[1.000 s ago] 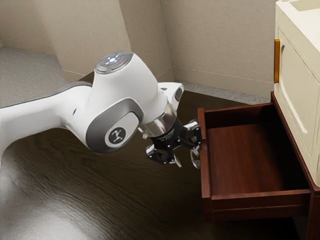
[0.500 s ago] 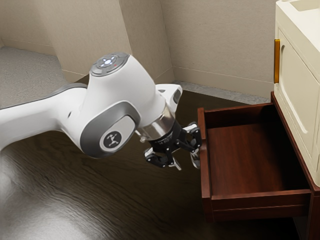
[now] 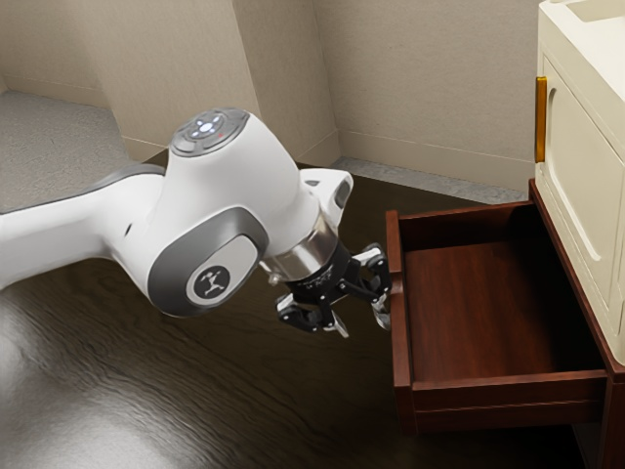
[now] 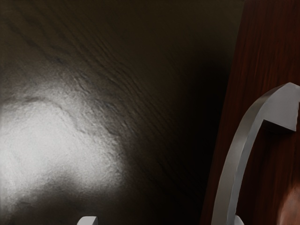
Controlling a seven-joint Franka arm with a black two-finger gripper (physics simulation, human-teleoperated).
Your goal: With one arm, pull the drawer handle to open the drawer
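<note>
Cream-coloured and panelled, the tall cabinet [image 3: 581, 181] at the exterior view's right has not moved, and the reddish-brown wooden drawer [image 3: 508, 394] below it stands well out with its inside in sight, just as far out as a second ago. Our white and grey arm [image 3: 249, 171] is what has changed: it has drawn slightly toward the exterior view's left and sunk a little, taking the black two-finger gripper [image 3: 360, 320] with it, while the drawer has not followed over that short shift. We take this to mean that the pull has stalled or is already finished, and that we may be easing clear. Our hand is spread wide and grips nothing. The curved silver metal handle [image 4: 234, 154] is on the drawer's front, its bar lying between our spread fingers; one pale fingertip [image 4: 239, 220] is close in beside the bar on the drawer side, the other [image 4: 87, 221] well apart from it. Whether the closer one touches the metal, we cannot tell. Since the drawer already looks far out, we judge the task nearly done or done; backing away should be gentle, lest that finger snag the bar.
</note>
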